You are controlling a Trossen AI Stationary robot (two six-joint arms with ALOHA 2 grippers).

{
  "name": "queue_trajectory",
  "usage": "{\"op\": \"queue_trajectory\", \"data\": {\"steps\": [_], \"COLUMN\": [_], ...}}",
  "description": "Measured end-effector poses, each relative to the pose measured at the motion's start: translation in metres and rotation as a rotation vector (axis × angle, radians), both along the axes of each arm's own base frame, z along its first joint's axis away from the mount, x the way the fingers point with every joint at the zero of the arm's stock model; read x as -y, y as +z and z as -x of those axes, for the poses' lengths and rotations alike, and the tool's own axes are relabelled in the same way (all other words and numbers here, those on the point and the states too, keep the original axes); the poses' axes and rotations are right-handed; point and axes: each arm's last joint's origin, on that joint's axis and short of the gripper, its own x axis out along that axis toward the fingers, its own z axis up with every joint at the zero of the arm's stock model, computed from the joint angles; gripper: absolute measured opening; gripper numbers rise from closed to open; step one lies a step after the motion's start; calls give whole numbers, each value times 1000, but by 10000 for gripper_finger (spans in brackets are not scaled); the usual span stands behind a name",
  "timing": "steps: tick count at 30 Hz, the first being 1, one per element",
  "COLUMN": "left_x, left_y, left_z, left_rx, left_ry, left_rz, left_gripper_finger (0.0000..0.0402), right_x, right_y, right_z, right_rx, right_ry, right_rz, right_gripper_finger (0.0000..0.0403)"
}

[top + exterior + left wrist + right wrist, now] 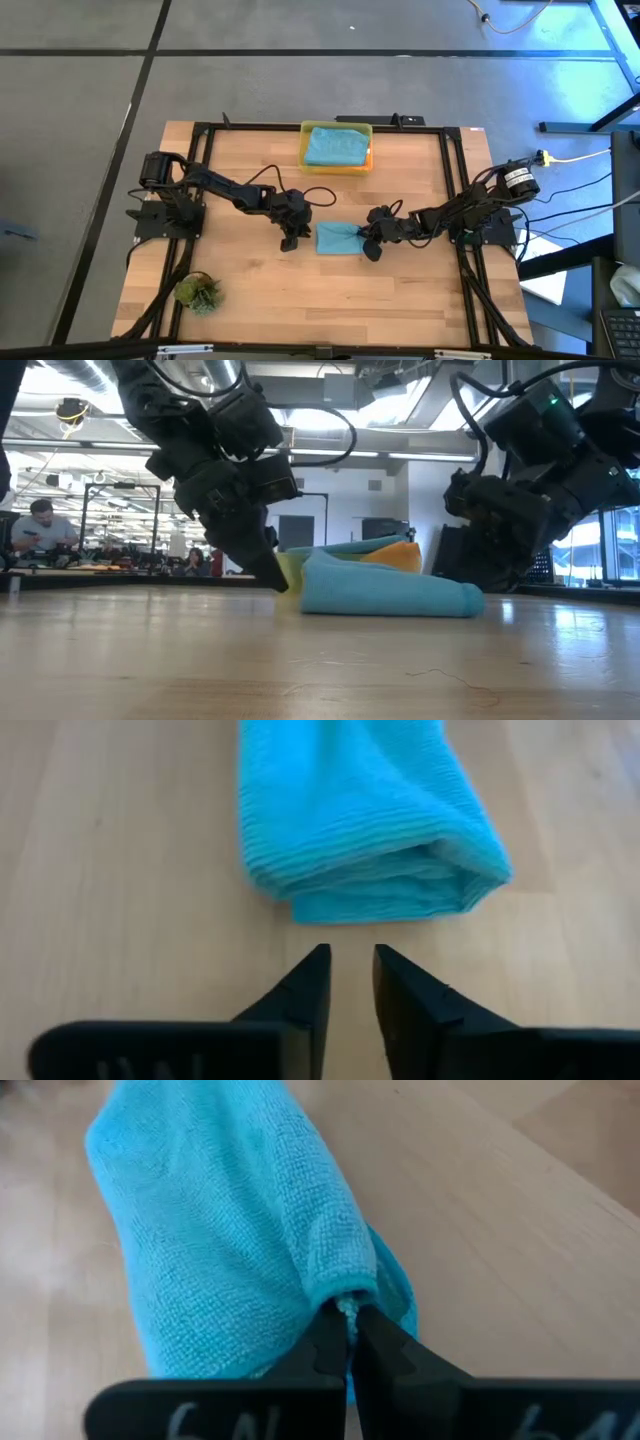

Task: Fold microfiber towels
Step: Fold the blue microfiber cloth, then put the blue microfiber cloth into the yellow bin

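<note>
A folded teal microfiber towel (338,238) lies flat on the wooden table between my two grippers; the low view shows the towel (385,595) as a low roll. My left gripper (350,970) stands just off the towel's left end, its fingers a little apart with nothing between them and clear of the cloth. My right gripper (348,1330) is shut on the towel's right end. Another teal towel (335,145) lies on top in the yellow bin (305,150), with orange cloth (369,155) showing under it. My right gripper pinches the towel's right end between its two fingertips, at a bunched edge of the upper layer (340,1285). The fingers slant down from the table's right side. How many layers they have, I cannot tell. The towel rests on the table, slack.
The yellow bin stands at the table's far edge, in the middle. A small green plant tuft (197,292) sits near the front left corner. Black frame rails (455,190) run along the table's sides. Bare wood lies in front of the towel.
</note>
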Motion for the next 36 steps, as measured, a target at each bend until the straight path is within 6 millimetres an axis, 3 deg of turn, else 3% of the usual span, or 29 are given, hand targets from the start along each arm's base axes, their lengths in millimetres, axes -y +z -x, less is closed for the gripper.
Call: {"op": "queue_trajectory", "data": {"steps": [9,15,20,27,36], "left_x": [8,29,59,80,77], "left_y": [17,40,48,29,10], "left_z": [1,4,-3,-7,-12], "left_rx": [48,144,302,316,267], "left_ry": [-1,-13,-63,-73,-39], "left_rz": [-7,-73,-97,-181,-195], "left_gripper_finger": [93,93,93,93,93], "right_x": [-1,-1,-1,2,6], "right_y": [2,3,7,30,56], "right_z": [-2,-2,-2,7,23], "right_rx": [29,35,52,50,43], "right_ry": [-5,-5,-5,-3,57], "right_rz": [-38,-35,-37,-23,97], "right_gripper_finger": [19,68,91,95,96]}}
